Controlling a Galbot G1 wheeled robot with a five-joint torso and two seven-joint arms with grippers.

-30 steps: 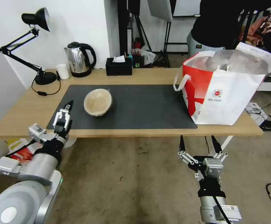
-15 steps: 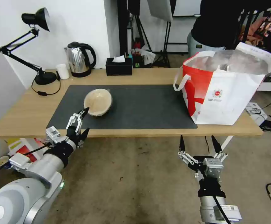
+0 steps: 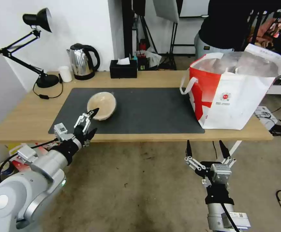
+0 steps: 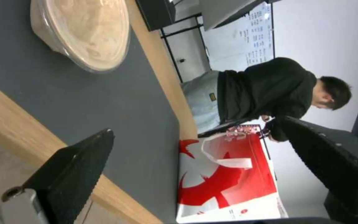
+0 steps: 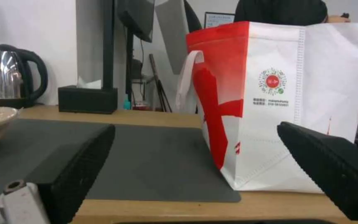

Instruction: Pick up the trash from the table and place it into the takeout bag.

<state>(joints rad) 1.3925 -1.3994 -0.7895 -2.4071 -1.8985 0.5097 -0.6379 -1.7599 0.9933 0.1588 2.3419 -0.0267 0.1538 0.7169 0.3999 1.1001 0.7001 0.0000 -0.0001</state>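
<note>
Left pincer (image 3: 90, 121): hung at the table's near edge, over the near left corner of the dark grey mat (image 3: 140, 109); its two black fingers were spread apart and held nothing.
Tan paper bowl (image 3: 101, 105): sat on the left half of the mat, tipped a little rather than level. It lay just beyond the left pincer and slightly to that pincer's right, with one fingertip (image 3: 94, 112) nearly at the bowl's near rim; contact could not be confirmed. In the left wrist view the bowl (image 4: 89, 31) lay ahead of the open fingers, off to one side of the gap.
Deciding relation: the bowl was round, so no long axis governed the grip; what mattered was the near rim facing the left pincer. The left arm was clearly the nearer one.
Table (image 3: 24, 112): light wood top carrying a desk lamp (image 3: 37, 48), a kettle (image 3: 82, 61) and a black tissue box (image 3: 123, 68) along the far edge, all well clear of the bowl.
Right pincer (image 3: 207, 149): parked below the table's front edge, fingers pointing up and spread wide, empty.
Takeout bag (image 3: 234, 93): stood upright and open at the right end of the table, well apart from the bowl, with open mat between them. In the right wrist view the bag (image 5: 278, 102) stood directly ahead.
Task stage, as judged: the bowl was the one piece of trash seen on the table, not yet gripped.
</note>
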